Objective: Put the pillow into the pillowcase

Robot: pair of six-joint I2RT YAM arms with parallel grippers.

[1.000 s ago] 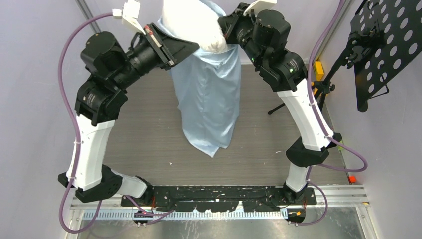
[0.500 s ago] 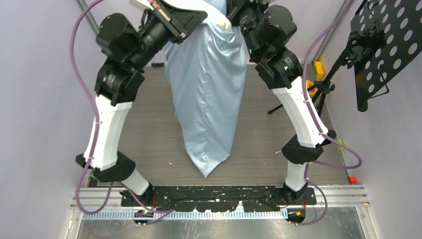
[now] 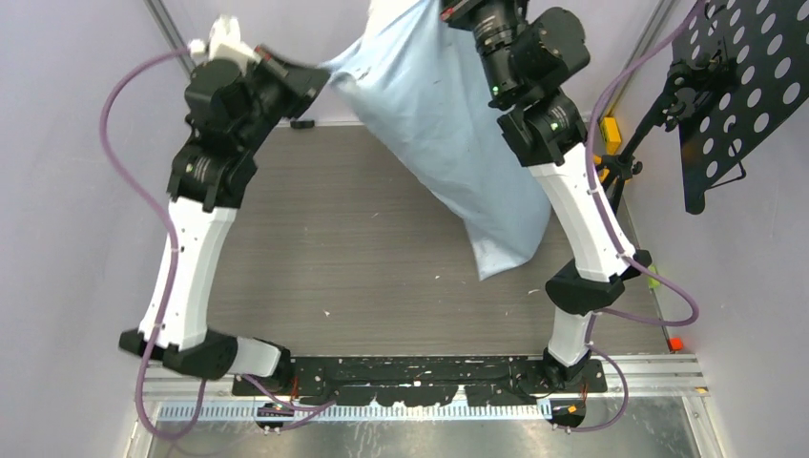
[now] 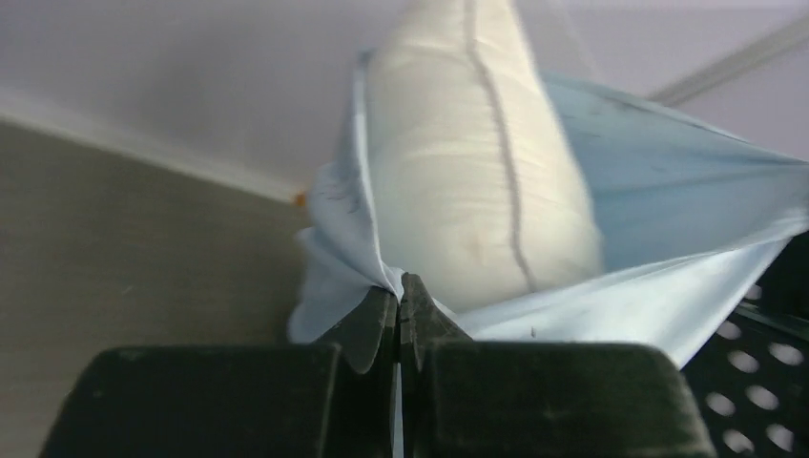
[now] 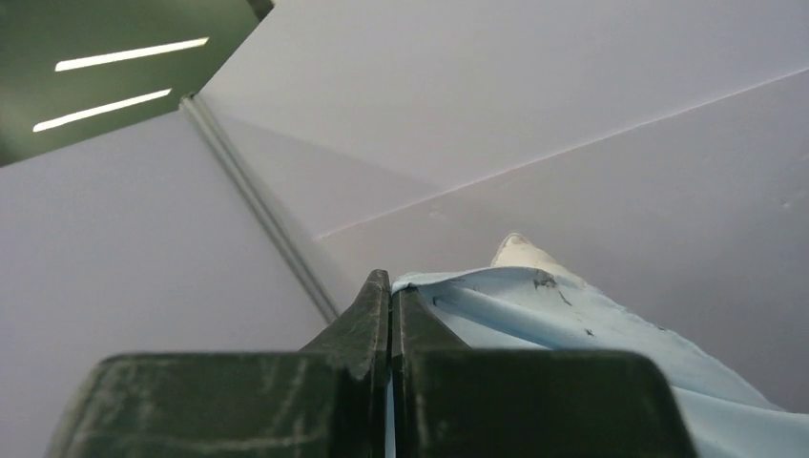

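The light blue pillowcase (image 3: 448,124) hangs in the air between both arms, slanting down to the right, its closed corner low by the right arm. The white pillow (image 4: 467,162) sits in its open mouth, one end poking out; a small white tip also shows in the right wrist view (image 5: 520,253). My left gripper (image 4: 398,291) is shut on the pillowcase's mouth edge (image 4: 343,229), seen at upper left in the top view (image 3: 310,78). My right gripper (image 5: 389,286) is shut on the opposite mouth edge (image 5: 515,296), at the top edge of the top view (image 3: 456,10).
The wood-grain table (image 3: 324,239) lies under the hanging cloth. A black perforated stand (image 3: 735,86) on a tripod stands at the right. Purple walls close in on the left and the back.
The right arm rose and the left gripper came down and swung out to the left. The pillowcase went from hanging straight down to slanting toward the right, and the pillow sank deeper into it.
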